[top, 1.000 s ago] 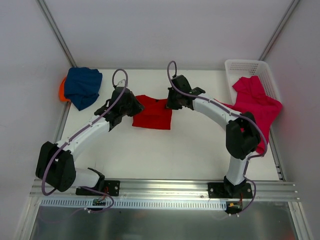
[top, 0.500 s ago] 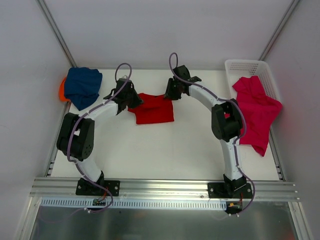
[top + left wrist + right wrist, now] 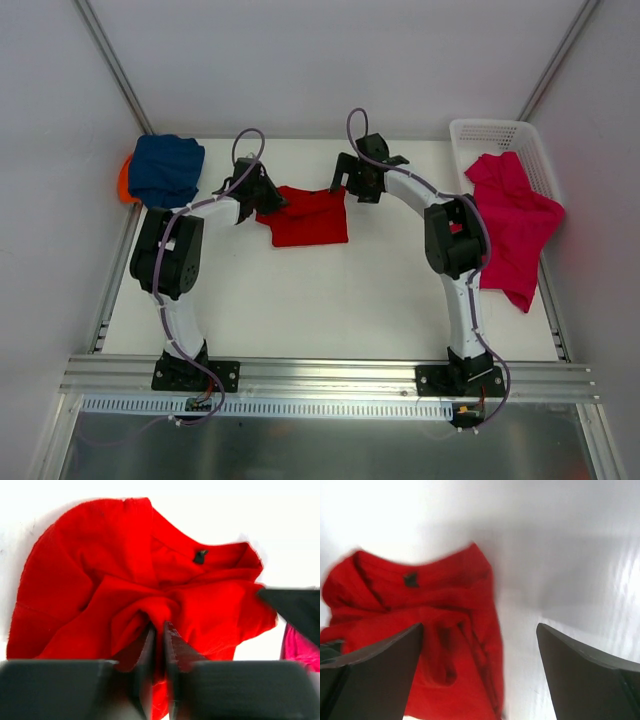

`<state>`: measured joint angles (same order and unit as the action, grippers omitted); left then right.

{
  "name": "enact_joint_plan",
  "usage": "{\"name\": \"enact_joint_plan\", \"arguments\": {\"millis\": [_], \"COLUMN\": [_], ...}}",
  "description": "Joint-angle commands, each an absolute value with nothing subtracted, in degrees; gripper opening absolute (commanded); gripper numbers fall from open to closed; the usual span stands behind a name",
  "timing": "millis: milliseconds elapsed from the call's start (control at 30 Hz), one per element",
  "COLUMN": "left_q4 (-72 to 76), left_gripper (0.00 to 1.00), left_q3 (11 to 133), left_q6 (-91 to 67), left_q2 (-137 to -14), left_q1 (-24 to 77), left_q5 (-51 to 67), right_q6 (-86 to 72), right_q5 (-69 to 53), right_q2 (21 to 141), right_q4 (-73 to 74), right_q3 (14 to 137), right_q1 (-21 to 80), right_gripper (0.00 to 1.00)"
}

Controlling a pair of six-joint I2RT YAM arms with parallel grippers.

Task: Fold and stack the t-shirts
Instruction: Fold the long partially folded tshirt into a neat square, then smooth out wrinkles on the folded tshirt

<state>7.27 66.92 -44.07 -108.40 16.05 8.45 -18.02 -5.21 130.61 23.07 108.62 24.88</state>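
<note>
A red t-shirt (image 3: pixel 306 218) lies folded and rumpled at the middle back of the table. My left gripper (image 3: pixel 264 196) is at its left edge, the jaws nearly closed on a pinched ridge of the red cloth (image 3: pixel 100 580), as the left wrist view (image 3: pixel 159 627) shows. My right gripper (image 3: pixel 357 188) hovers open just off the shirt's upper right corner. Its fingers are spread wide over the shirt's right edge (image 3: pixel 455 610), with nothing between them (image 3: pixel 479 625). A navy t-shirt (image 3: pixel 165 172) lies on an orange one (image 3: pixel 123 181) at the back left. A pink t-shirt (image 3: pixel 512 215) drapes out of the basket.
The white lattice basket (image 3: pixel 482 131) stands at the back right corner, with the pink shirt hanging over its near side onto the table. White walls close in the back and both sides. A metal rail (image 3: pixel 320 375) with both arm bases runs along the near edge.
The right gripper has opened, let go of the red shirt and drawn back slightly. The left arm has pulled in closer to the shirt's left edge, still pinching the cloth.
</note>
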Motion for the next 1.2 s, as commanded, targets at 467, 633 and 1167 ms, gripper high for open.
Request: {"name": "enact_joint_plan", "arguments": {"millis": [467, 633, 1167], "left_q4": [4.7, 0.9, -24.5], "left_gripper": [0.99, 0.99, 0.99], "left_q3": [78.8, 73.2, 67.5], "left_q6": [-38.1, -36.4, -18.2], "left_q2": [-94.0, -82.7, -59.5], "left_q1": [11.5, 11.5, 11.4], "left_q5": [11.8, 12.8, 11.7], "right_q6": [-15.7, -16.7, -24.0], "right_q5": [7.4, 11.4, -4.3], "right_q2": [98.4, 92.6, 111.9], "right_q4": [21.3, 23.3, 15.4], "right_q3": [84.3, 83.2, 91.0], "right_q1": [30.1, 35.2, 42.5], "right_gripper": [1.0, 0.99, 0.01]}}
